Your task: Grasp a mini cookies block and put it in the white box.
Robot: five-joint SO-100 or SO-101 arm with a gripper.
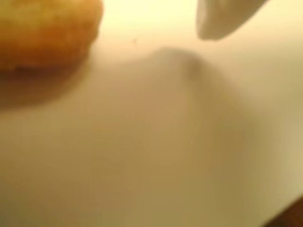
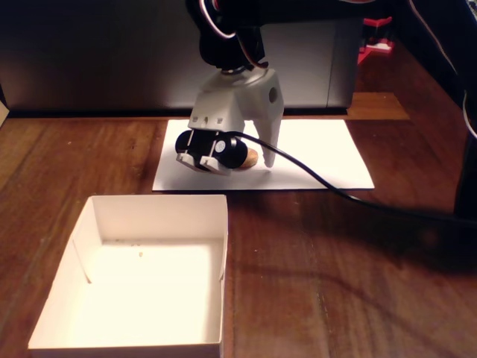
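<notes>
A golden-brown mini cookies block point(image 2: 252, 157) lies on a flat white paper sheet point(image 2: 328, 156) at the back of the wooden table. My gripper point(image 2: 258, 160) reaches down onto the sheet, and its white fingertip point(image 2: 269, 158) stands just right of the cookie. The other finger is hidden behind the black wrist camera. In the wrist view the blurred cookie point(image 1: 47, 33) fills the top left, and a white fingertip point(image 1: 218, 21) shows at the top right with a clear gap between them. The white box point(image 2: 160, 207) sits at the front left, holding only crumbs.
A black cable point(image 2: 328, 183) trails from the gripper across the sheet to the right. A grey panel point(image 2: 89, 60) stands behind the table, and a red object point(image 2: 376, 41) sits at the back right. Bare wood point(image 2: 335, 276) lies right of the box.
</notes>
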